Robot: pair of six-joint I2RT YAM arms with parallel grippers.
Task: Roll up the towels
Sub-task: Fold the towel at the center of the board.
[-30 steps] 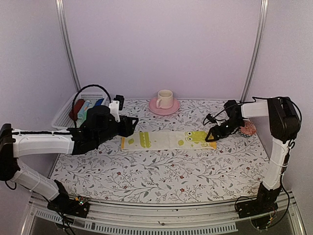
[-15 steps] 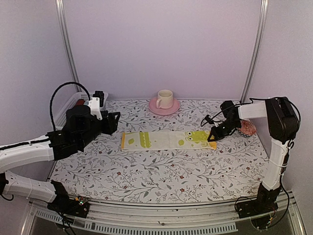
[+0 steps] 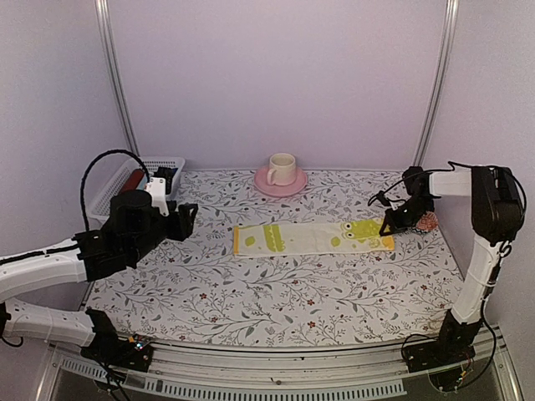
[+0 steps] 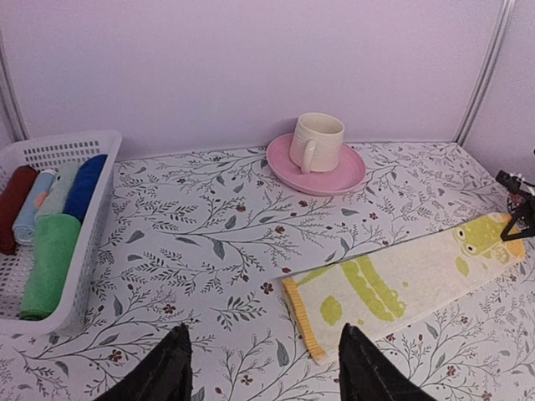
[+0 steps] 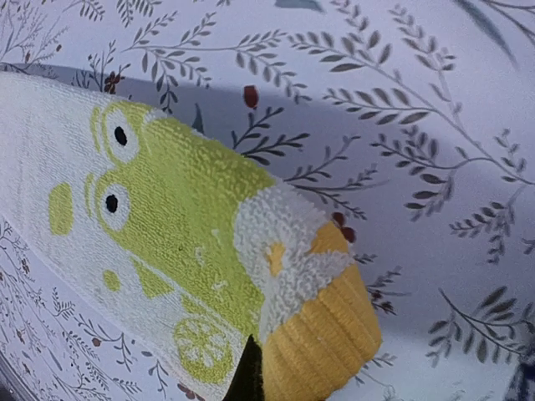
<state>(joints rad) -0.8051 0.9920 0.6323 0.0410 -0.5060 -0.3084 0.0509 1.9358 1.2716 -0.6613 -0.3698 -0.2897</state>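
The pale yellow towel [image 3: 311, 238] with green printed marks lies flat in a long strip across the table's middle. Its frog-printed right end [image 5: 180, 221] is bunched and lifted at the orange hem. My right gripper [image 3: 390, 226] is shut on that end, and only one dark fingertip [image 5: 249, 378] shows. The strip's left hem [image 4: 303, 322] rests on the table just ahead of my left gripper [image 4: 264, 372]. That gripper is open and holds nothing, hovering left of the strip [image 3: 185, 219]. The plain green towel [image 4: 48, 266] sits rolled in the white basket [image 4: 84, 276].
The basket [image 3: 111, 190] at the back left also holds dark red, pale blue and deep blue rolls. A cream cup [image 3: 282, 167] on a pink saucer [image 4: 347, 175] stands at the back centre. A small red-and-white object [image 3: 429, 220] lies by the right wall.
My right gripper closed on the towel's right end and dragged the whole strip to the right. The left arm drew back to the left, away from the strip's left end.
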